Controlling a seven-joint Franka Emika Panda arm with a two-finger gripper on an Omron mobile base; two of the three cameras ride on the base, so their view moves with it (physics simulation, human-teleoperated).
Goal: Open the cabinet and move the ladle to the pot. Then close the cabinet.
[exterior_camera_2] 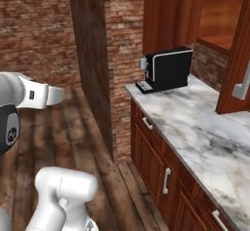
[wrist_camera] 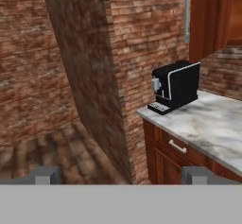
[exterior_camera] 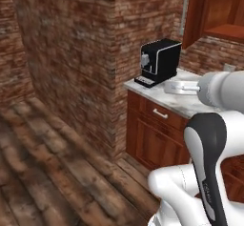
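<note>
From the left base view, the cabinet [exterior_camera: 217, 15] hangs above the worktop [exterior_camera: 183, 103] with 1 door swung out over the coffee machine [exterior_camera: 159, 60]; the arm could knock that door when it reaches in.

At the right base view, the other open door with its silver handle [exterior_camera_2: 241, 86] stands over the worktop edge, another thing to bump.

Along the hand view, the hand [wrist_camera: 121, 176] is fully open and empty, far from the cabinet. I cannot find ladle or pot.
</note>
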